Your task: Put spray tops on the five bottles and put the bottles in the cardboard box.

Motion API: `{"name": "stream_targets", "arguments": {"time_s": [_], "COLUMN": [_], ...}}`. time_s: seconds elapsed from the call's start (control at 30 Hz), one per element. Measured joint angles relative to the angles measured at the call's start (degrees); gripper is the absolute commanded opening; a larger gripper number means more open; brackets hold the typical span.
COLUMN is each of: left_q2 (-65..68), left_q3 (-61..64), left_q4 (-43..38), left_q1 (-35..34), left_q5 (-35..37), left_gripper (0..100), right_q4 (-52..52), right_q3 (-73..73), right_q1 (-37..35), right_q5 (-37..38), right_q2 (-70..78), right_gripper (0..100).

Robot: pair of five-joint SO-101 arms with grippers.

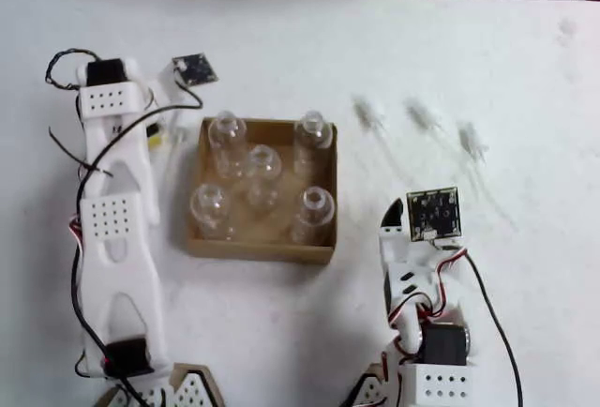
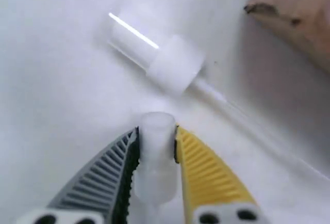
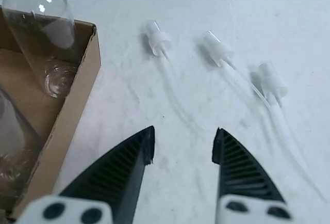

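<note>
A white, faintly grainy table (image 1: 487, 41) is spread beneath both arms. On it is set a shallow, square cardboard box (image 1: 262, 250) of plain brown board, in which five clear, round bottles (image 1: 263, 165) are stood upright with open necks. The right gripper (image 3: 183, 146), black and ribbed, is held spread above the table beside the box. The left gripper (image 2: 155, 133), ribbed grey and yellow, is pinched on a white cylindrical spray top (image 2: 154, 175). A second top (image 2: 175, 69) with a thin tube is laid just beyond. Three more tops (image 3: 216, 48) are laid in a row near the box.
</note>
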Motion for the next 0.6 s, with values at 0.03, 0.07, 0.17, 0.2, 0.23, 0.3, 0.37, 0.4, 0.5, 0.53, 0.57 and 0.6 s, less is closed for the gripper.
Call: {"name": "stream_targets", "arguments": {"time_s": [0.03,0.07,0.17,0.2,0.23,0.3,0.37,0.4,0.5,0.53,0.57,0.6], "left_q2": [-0.4,-1.1,-5.5,-7.1,-8.9,-12.5,-16.4,-18.6,-27.2,-30.6,-34.4,-38.2], "left_q3": [0.0,0.0,0.0,0.0,0.0,0.0,0.0,0.3,5.4,8.2,11.8,15.7], "left_q4": [0.7,1.7,2.5,2.6,2.8,2.8,2.8,2.8,2.8,2.8,2.8,2.8], "left_q1": [-0.1,-0.1,-0.1,-0.1,-0.1,-0.1,-0.1,-0.1,-0.1,-0.1,0.3,0.7], "left_q5": [0.6,2.1,6.9,9.2,11.6,15.6,19.5,21.1,24.3,25.0,25.6,26.0], "left_gripper": [2,2,2,2,2,2,2,2,2,2,2,2], "right_q4": [0.0,0.0,0.0,0.0,0.0,0.0,0.0,0.0,0.0,0.0,0.0,0.0], "right_q3": [0.0,0.0,0.0,0.0,0.0,0.0,0.0,0.0,0.0,0.0,0.0,0.0], "right_q1": [0.0,0.0,0.0,0.0,0.0,0.0,0.0,0.0,0.0,0.0,0.0,0.0], "right_q5": [0.0,0.0,0.0,0.0,0.0,0.0,0.0,0.0,0.0,0.0,0.0,0.0], "right_q2": [0.0,0.0,0.0,0.0,0.0,0.0,0.0,0.0,0.0,0.0,0.0,0.0], "right_gripper": [16.4,16.4,16.3,16.3,16.3,16.3,16.3,16.3,16.3,16.3,16.3,16.3]}}
